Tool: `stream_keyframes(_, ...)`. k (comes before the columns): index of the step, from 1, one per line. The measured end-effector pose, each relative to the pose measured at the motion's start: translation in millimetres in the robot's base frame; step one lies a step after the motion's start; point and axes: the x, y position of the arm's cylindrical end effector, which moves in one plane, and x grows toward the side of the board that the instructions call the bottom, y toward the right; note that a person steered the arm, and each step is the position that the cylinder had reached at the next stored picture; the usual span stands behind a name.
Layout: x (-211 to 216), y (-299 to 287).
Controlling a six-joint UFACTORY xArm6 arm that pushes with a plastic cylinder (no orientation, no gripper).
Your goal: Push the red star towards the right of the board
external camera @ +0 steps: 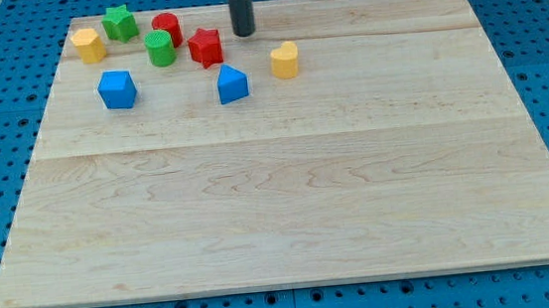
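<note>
While the dark rod comes down from the view's top edge, my tip (pixel 243 33) rests near the far edge of the wooden worktop (pixel 289 203). This end effector is a plain rod with no jaws to open or close, and it has hold of nothing.

Just to the tip's left and slightly toward the view's bottom sits the red star (pixel 205 46), close beside the tip, though whether they touch cannot be made out. Farther left of the tip stand the red cylinder (pixel 167 29) and the green cylinder (pixel 160 47), near each other. Beyond them, well to the tip's left, are the green star (pixel 120 23) and the yellow block (pixel 89 45), whose shape is hard to tell.

Below the tip and a little to its left lies a blue block (pixel 231 83). Another blue block (pixel 117 89) sits well to the lower left. To the tip's lower right stands a yellow heart-like block (pixel 284 60).
</note>
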Motion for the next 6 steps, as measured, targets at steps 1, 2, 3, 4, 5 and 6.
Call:
stream_keyframes(1,39.0,-5.3)
stream_keyframes(2,6.6,-43.0)
stream_keyframes(3,-38.7,-67.7)
stream_keyframes(4,-60.0,-87.9)
stream_keyframes(5,-26.6,3.6)
stream_keyframes(6,21.2,8.2)
